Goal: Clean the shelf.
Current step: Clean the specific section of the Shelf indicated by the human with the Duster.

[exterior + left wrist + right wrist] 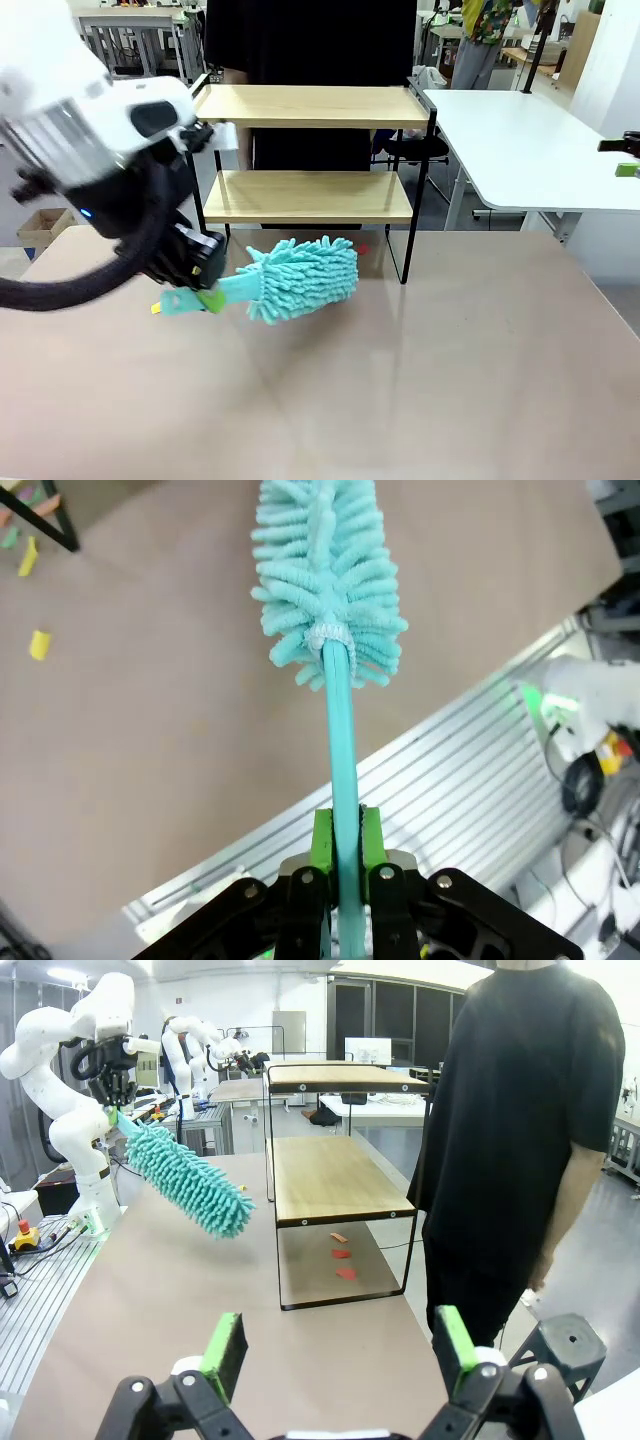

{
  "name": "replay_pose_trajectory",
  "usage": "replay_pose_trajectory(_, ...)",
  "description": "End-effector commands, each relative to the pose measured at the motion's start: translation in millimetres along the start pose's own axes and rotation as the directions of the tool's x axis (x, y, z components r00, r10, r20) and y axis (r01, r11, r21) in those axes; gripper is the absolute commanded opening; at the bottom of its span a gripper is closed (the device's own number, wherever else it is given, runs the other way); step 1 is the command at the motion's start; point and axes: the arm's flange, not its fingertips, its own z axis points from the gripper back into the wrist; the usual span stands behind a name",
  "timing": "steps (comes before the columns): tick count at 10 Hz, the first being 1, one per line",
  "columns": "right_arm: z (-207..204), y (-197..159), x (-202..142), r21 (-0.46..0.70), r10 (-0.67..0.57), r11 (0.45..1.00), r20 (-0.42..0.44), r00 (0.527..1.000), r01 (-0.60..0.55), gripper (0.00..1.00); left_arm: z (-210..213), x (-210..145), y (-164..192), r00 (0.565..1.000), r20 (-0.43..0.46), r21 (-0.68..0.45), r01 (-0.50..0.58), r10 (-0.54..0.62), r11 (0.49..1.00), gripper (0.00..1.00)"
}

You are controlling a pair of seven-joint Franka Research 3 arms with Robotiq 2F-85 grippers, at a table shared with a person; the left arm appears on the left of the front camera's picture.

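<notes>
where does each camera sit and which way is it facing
front: between the arms, facing across the table to the shelf and person; left arm shows, left claw holding the duster.
left wrist: on the left arm, looking along the shut left claw and duster handle, down at the table.
right wrist: on the right arm, over the open right claw, facing the shelf's end, person and left arm.
shared: duster in all three.

White arm (60,85), black green-padded left pincer (347,830)
</notes>
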Motion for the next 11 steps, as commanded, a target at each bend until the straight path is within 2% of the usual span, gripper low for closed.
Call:
replay_pose_trajectory(1,-2,0,4,0.002,0.007,1.000,0.001,1.000,-0.007,1.00,-31,16,-13,0.999,0.039,-0.011,-0.017,0.018,1.000,0.13)
replay_pose_trajectory(2,-2,0,4,0.002,0.007,1.000,0.001,1.000,-0.007,1.00,-39,24,-15,0.999,0.052,-0.063,-0.002,0.005,0.998,0.13)
replay_pose_trajectory(3,-2,0,4,0.002,0.007,1.000,0.001,1.000,-0.007,1.00,-16,4,-10,1.000,0.019,0.013,-0.003,0.003,1.000,0.13)
replay_pose_trajectory(5,-2,0,4,0.002,0.007,1.000,0.001,1.000,-0.007,1.00,-16,4,-10,1.000,0.019,0.013,-0.003,0.003,1.000,0.13)
replay_pose_trajectory(8,-2,0,4,0.002,0.007,1.000,0.001,1.000,-0.007,1.00,-42,41,-33,0.999,0.030,0.009,0.016,-0.016,1.000,0.13)
replay_pose_trajectory(11,-2,0,4,0.002,0.007,1.000,0.001,1.000,-0.007,1.00,-60,59,-38,0.993,0.086,-0.034,-0.077,0.080,0.996,0.13)
